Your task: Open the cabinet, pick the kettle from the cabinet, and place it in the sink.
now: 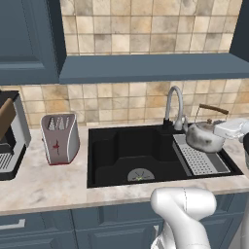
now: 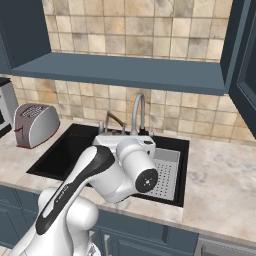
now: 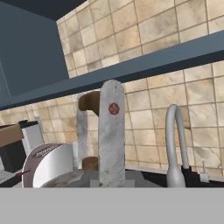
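Item: kettle point(image 1: 204, 136), upright, hanging by its arched handle from the gripper point(image 1: 228, 127), whose jaws are clamping that handle; sink point(image 1: 121, 151) basin lying directly below and beyond the gripper, over the drainer side; lowering needed.
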